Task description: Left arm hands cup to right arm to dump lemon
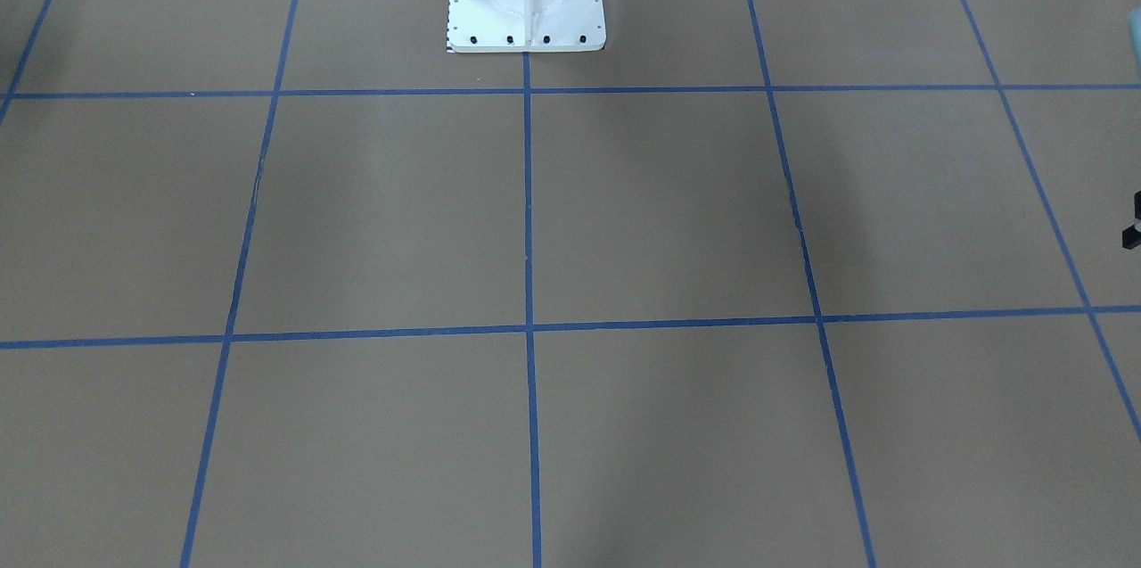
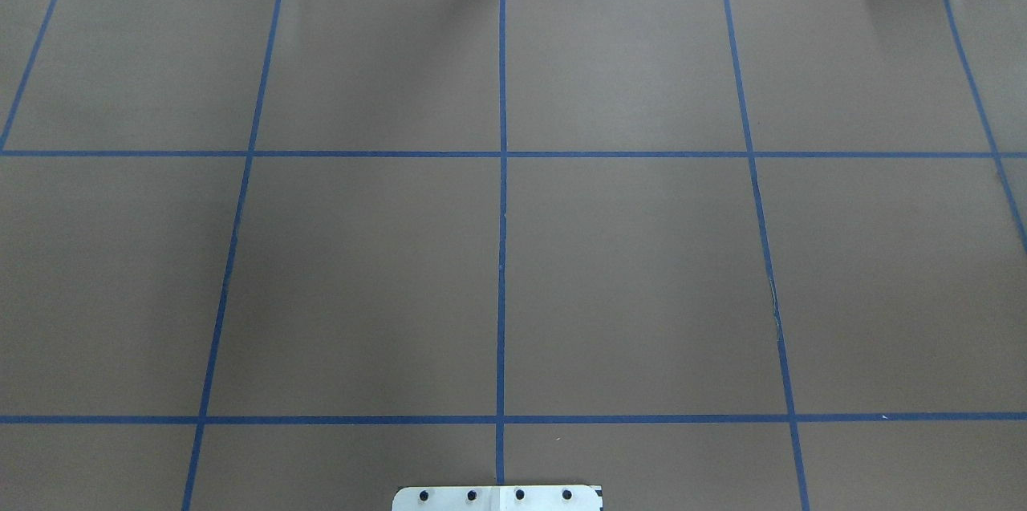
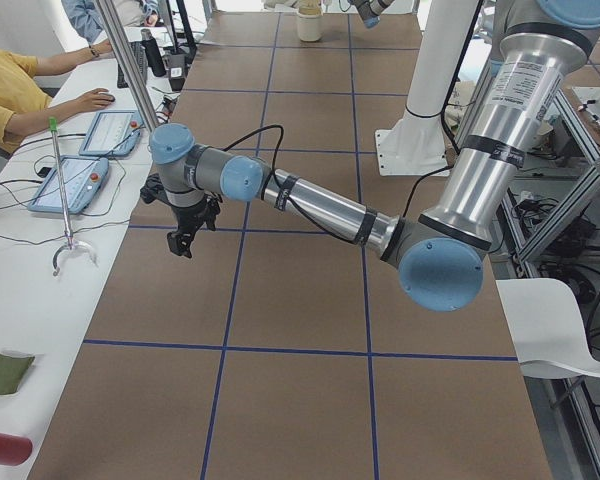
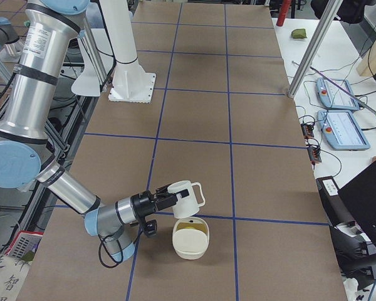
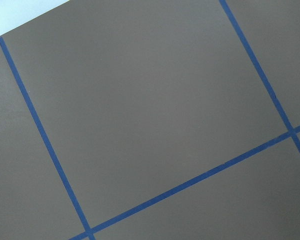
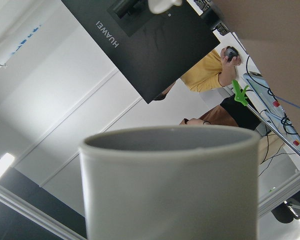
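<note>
**At my right end of the surface: cup tipped above a bowl**

Off the surface (image 4: 263, 175) at its right end, the white cup (image 4: 183, 192) sits at my right gripper (image 4: 167, 201). It is tipped over, with its squarish handle pointing away from my wrist. Only the side camera shows that gripper, with its fingers clamped on the cup. The cup's grey rim and wall fill the lower middle of my right wrist camera. Just below the cup a cream bowl (image 4: 189, 249) stands on the surface, and the dull yellow-olive lemon (image 4: 189, 227) lies inside it.

My left gripper (image 3: 183, 232) hangs well apart at the left end, pointing down above the surface. It is open. Its wrist camera sees brown surface crossed by blue tape lines (image 5: 45, 140).
</note>
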Available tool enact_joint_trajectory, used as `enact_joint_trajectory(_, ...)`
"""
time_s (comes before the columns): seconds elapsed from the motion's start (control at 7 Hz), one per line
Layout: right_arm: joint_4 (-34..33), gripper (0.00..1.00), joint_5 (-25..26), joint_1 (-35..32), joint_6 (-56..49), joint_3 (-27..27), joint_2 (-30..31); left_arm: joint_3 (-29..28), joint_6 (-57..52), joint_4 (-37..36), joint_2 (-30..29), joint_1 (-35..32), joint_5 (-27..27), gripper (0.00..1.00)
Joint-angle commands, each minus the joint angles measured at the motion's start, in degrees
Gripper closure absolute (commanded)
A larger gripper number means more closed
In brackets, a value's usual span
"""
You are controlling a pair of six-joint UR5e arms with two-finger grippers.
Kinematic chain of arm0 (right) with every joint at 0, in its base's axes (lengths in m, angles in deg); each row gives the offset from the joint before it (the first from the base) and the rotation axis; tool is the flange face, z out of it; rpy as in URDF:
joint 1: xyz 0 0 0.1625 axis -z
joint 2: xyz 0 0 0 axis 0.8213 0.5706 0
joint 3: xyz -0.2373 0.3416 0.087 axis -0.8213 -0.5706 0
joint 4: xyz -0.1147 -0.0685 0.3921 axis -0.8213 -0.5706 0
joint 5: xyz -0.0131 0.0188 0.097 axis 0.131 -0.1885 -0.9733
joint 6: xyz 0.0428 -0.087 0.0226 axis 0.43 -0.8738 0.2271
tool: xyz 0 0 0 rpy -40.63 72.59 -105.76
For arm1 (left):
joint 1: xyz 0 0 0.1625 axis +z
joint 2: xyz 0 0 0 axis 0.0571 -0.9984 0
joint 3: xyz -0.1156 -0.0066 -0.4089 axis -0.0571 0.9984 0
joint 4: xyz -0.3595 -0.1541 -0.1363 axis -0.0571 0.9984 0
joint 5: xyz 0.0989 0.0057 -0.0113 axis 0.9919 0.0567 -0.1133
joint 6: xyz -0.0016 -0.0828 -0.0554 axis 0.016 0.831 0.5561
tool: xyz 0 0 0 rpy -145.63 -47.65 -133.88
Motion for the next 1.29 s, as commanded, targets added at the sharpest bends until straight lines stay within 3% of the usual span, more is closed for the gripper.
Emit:
enact_joint_trajectory(0.0, 0.63, 1.0, 0.69, 0.0, 0.42, 0.0, 0.0, 0.0, 0.0, -0.01, 0.0, 0.0, 0.0, 0.0)
enact_joint_trajectory(0.29, 0.28, 0.96, -1.23, 0.0, -2.29, 0.08, 0.35, -0.35, 0.09, -0.01, 0.0, 0.0, 0.0, 0.0)
enact_joint_trajectory(0.43, 0.1, 0.98, -5.33, 0.0, -8.4, 0.43, 0.35, -0.61, 0.0, 0.08, 0.0, 0.0, -0.09, 0.0)
enact_joint_trajectory(0.86, -1.82, 1.0, -12.82, -0.09, -34.18, 3.59, 1.49, -1.05, 0.0, 0.17, 0.09, 0.18, -0.09, 0.0)
enact_joint_trajectory(1.14, -8.48, 1.0, -15.91, -0.18, -51.79, 5.44, 1.93, -1.14, 0.0, 0.17, 0.17, 0.18, -0.18, 0.0)
